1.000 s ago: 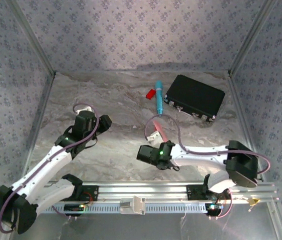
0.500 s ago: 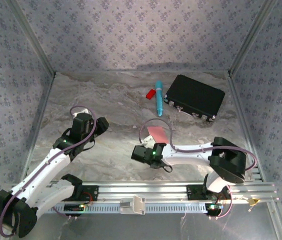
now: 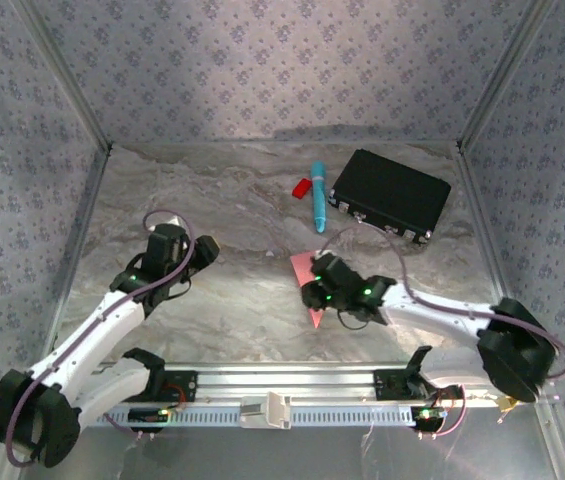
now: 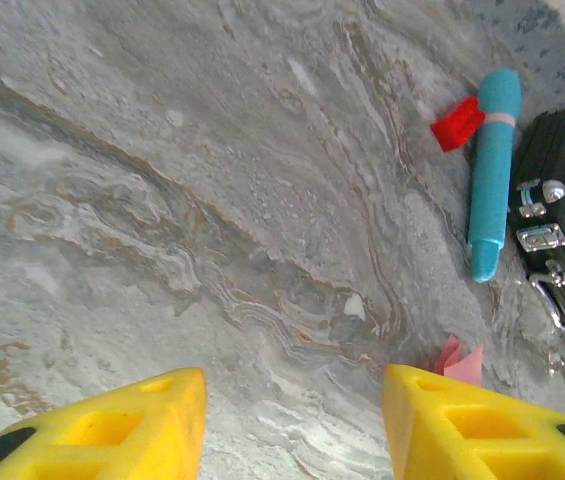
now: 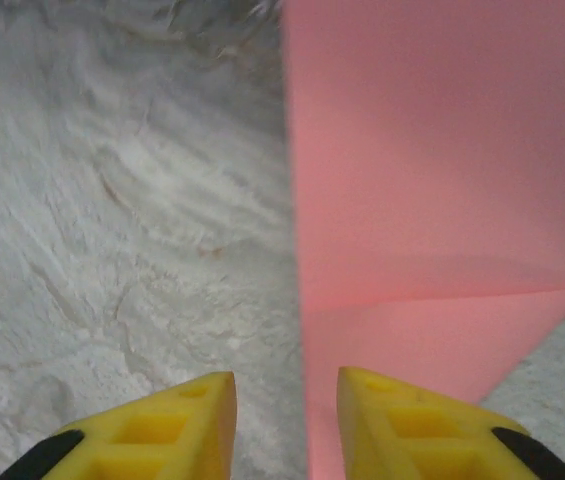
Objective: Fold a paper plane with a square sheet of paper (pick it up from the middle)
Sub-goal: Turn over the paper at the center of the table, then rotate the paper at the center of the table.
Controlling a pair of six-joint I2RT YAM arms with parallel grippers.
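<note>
Swung out toward the right wall since a second ago, the right arm now sets the right gripper low over the paper — fingers parted a little, pinching nothing. Creased and pink, the paper lies partly folded on the table, near the pen. The left gripper has barely shifted — fingers spread, over bare table.

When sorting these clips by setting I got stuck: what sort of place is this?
Probably a lab robot booth, not a home: two arms bolted to a metal rail, patterned walls closing in a marble-look table, and a few props, like a pen and a black case.
</note>
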